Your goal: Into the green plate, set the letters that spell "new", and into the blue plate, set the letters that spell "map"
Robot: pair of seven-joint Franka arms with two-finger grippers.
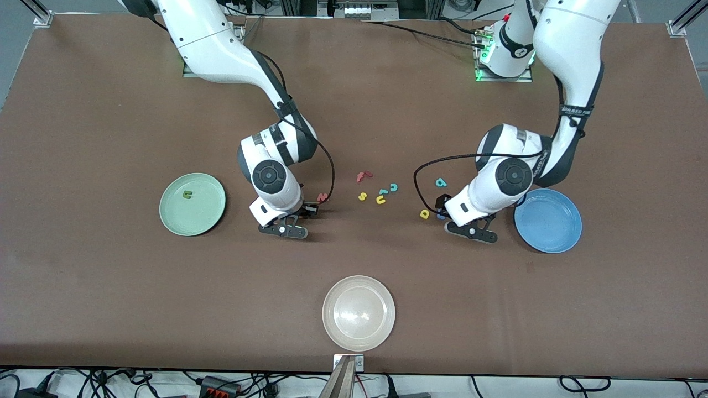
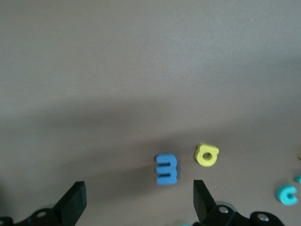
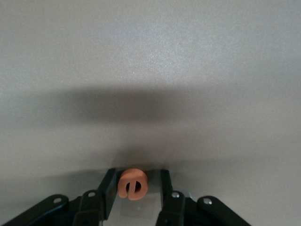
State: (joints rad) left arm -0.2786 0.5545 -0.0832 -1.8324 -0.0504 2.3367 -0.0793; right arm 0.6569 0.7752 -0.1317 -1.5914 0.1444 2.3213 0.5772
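Foam shapes themselves read m point(image 2: 166, 169), a point(image 2: 207, 155), c point(image 2: 287, 194) and e point(image 3: 132, 184)

The front camera looks down from high across the counter point(image 1: 110, 110), facing both robots. Each wrist camera sits close above the counter. The left wrist and front views share the blue m point(image 2: 166, 169), probably point(image 1: 441, 216).

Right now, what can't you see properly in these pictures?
- Front view: the orange e is hidden under the right gripper; only the right wrist view shows it between the fingers.
- Front view: the blue m is mostly covered by the left gripper.
- Front view: the pinkish-red w is too small to read.
- Left wrist view: a teal letter is cut off by the edge.
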